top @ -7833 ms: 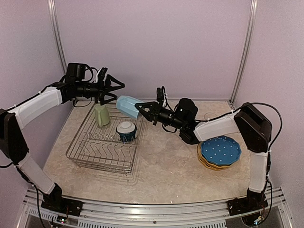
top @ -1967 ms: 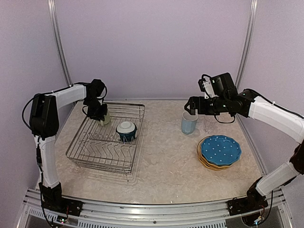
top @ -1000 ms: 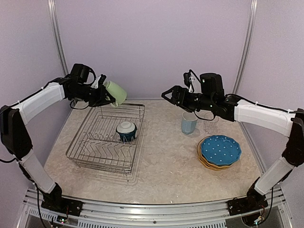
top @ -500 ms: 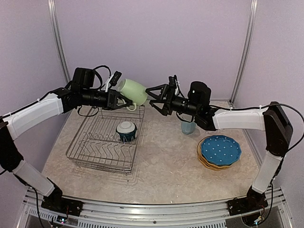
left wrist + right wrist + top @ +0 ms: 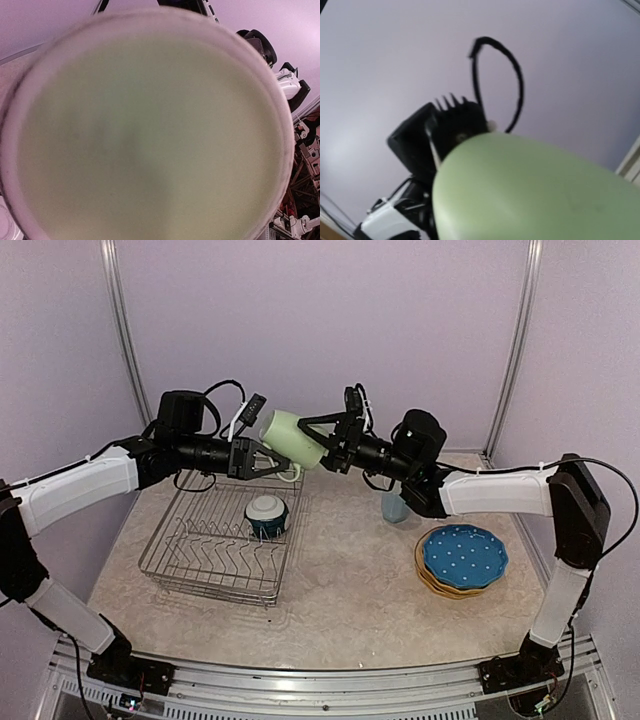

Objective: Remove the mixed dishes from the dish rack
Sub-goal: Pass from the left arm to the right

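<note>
Left fingers (image 5: 262, 460) clenched on the light green mug (image 5: 293, 438), holding it tilted on its side in mid-air. In the left wrist view the mug filled the frame as a blurred green disc, so the exact hold could not be read.

Right fingers (image 5: 330, 443) spread one above and one below the mug's opposite end. Could not tell whether they pressed on it or only straddled it. The right wrist view showed the mug's curved wall close in, with the left gripper behind it.

The mug hung above the far right corner of the dish rack (image 5: 210, 590), clear of the wires. The dark-teal bowl (image 5: 267, 515) sat in the rack, the only dish seen there. On the table (image 5: 350, 620) to the right stood the light blue mug (image 5: 395, 507), partly behind the right arm, and beside it the plates (image 5: 463, 558), stacked with the blue dotted one on top.

Step judged: an arm-to-arm handover of the green mug. The next move likely calls for a firm right-hand hold before the left lets go. The right arm would then carry the mug to stand upright near the light blue one.
</note>
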